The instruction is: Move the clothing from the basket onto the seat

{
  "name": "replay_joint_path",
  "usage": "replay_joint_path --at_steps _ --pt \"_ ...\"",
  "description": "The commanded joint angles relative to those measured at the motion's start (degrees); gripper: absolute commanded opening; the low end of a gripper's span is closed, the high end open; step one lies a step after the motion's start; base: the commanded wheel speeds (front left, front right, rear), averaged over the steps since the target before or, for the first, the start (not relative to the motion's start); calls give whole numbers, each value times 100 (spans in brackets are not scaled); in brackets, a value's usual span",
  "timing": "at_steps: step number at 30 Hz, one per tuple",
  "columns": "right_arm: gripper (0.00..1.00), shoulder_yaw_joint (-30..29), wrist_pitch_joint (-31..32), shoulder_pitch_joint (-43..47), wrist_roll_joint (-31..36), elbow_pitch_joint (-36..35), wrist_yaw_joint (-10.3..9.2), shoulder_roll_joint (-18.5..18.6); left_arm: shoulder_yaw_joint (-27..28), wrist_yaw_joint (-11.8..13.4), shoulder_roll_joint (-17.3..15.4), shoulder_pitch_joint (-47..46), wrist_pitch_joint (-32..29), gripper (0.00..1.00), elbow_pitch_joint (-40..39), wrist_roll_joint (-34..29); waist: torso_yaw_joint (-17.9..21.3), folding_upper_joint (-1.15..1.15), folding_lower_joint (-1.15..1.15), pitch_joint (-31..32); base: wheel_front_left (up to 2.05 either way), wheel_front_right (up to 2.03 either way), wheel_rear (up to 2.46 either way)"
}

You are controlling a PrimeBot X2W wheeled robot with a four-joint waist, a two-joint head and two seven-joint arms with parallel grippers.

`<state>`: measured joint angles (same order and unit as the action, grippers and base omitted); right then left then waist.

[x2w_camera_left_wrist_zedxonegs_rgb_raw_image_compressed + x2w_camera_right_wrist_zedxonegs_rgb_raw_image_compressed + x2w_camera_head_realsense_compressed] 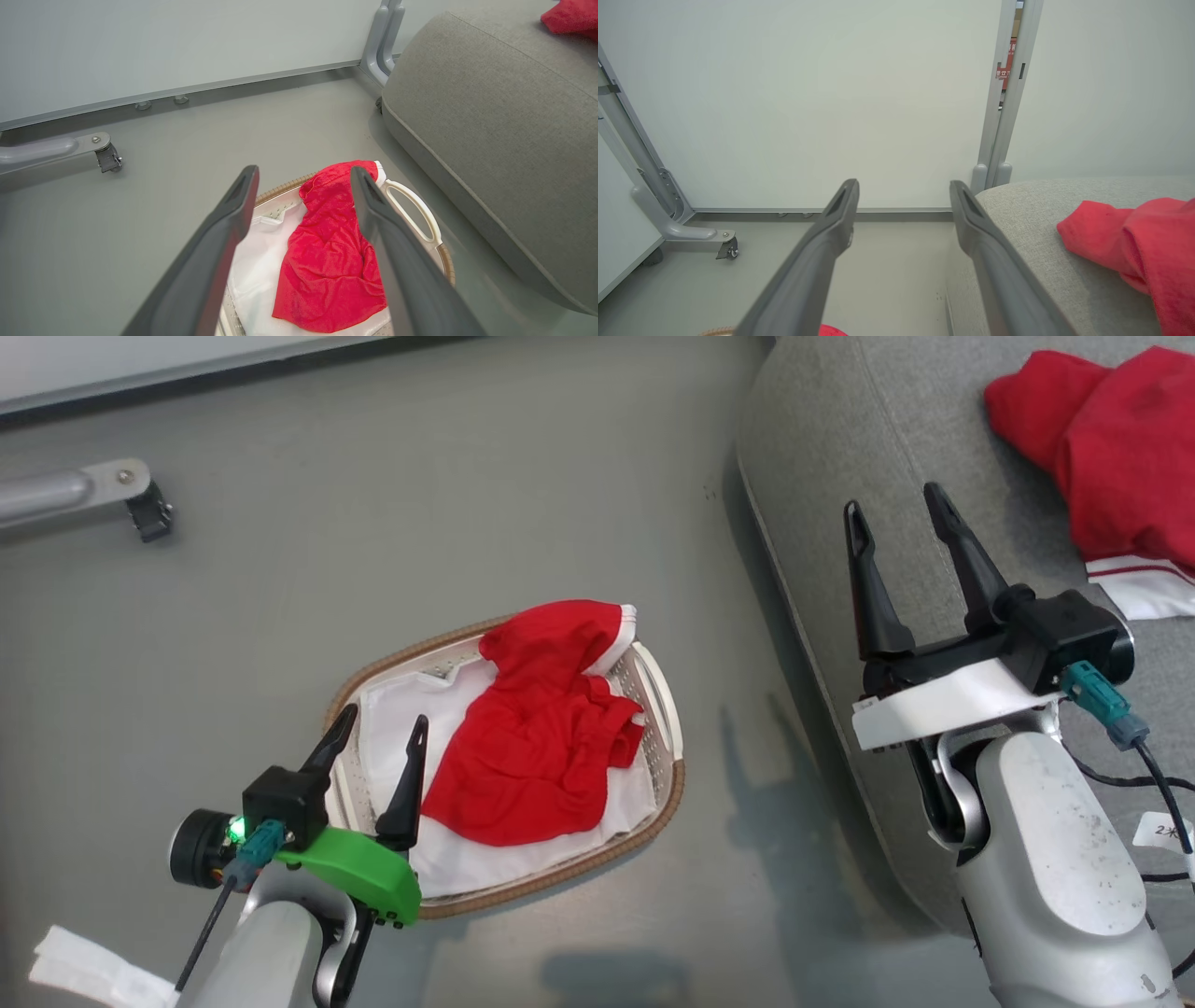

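Clothing (532, 756): one bright red crumpled piece, white edge band, lies in basket (668, 709) on white liner sheet (467, 695); second red piece (1120, 457), white striped hem, lies on grey seat (840, 429). Left gripper (386, 714) fingers apart above basket; right gripper (892, 499) fingers apart above seat edge.

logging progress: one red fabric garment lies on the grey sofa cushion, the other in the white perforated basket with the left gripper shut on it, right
No: the left gripper is open and holds nothing, as the left wrist view shows. The rest stands: one red fabric garment lies on the grey sofa cushion, the other red garment in the white perforated basket.
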<state>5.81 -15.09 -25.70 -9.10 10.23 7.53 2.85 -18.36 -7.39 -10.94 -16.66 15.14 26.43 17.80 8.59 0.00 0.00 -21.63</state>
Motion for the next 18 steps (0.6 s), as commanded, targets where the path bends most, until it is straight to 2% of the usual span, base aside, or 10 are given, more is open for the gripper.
replay_joint_path --at_steps 1,9,18 --pt "100 23 -11 -103 -62 -90 -8 14 -130 -17 -113 -216 1 100 93 69 482 0 0 -594 0 0 0" --pt "100 70 -11 -350 -276 -594 -8 13 -986 -17 -415 -1070 1 100 709 403 822 0 0 -1226 0 0 0" --pt "100 11 -11 -586 -534 -1121 -8 13 -2080 -17 -594 -2042 -16 100 1647 948 1051 0 0 -1756 0 0 0"
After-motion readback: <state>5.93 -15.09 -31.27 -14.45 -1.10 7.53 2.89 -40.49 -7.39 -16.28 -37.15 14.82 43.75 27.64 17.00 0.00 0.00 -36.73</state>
